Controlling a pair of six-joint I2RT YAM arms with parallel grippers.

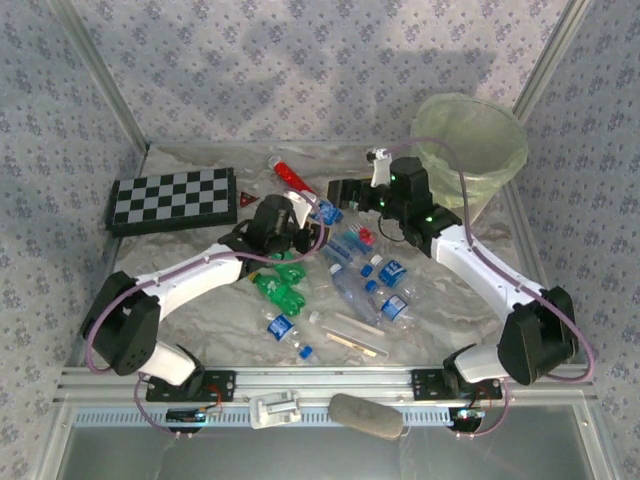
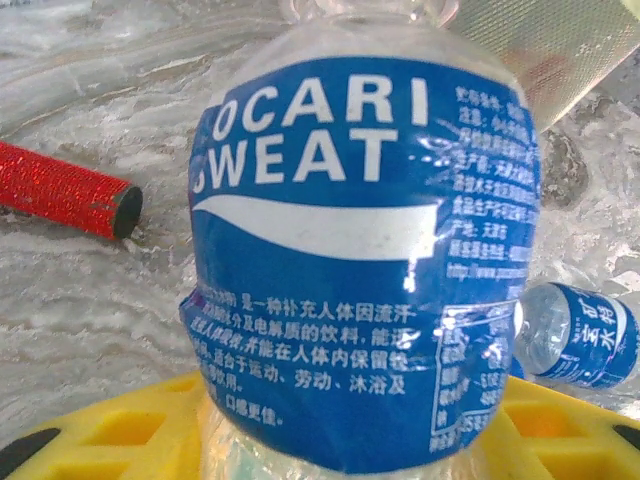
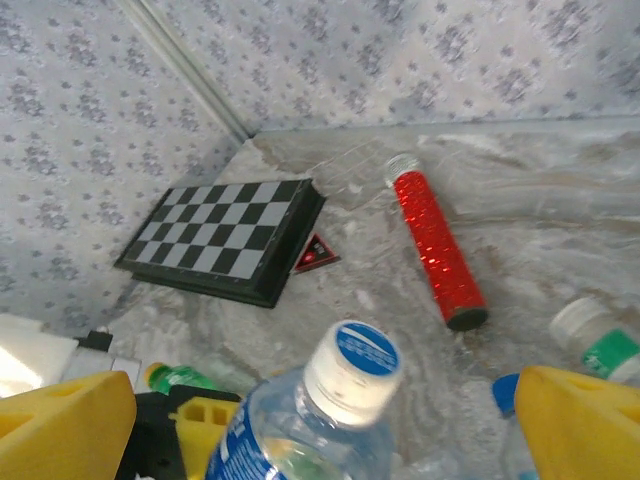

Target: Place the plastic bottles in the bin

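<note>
Top external: left tool (image 1: 303, 216) raised, around bottle (image 1: 327, 211).

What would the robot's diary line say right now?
left hand: grips blue-label bottle | right hand: open, nearing white-capped bottle | bin: far right

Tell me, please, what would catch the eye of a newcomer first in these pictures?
First, the heap of plastic bottles in the middle of the table. Next, the blue-labelled bottle close up in the left wrist view, seemingly held by the left gripper. Then the chequered board at far left and the pale-green bin in the far right corner.
</note>
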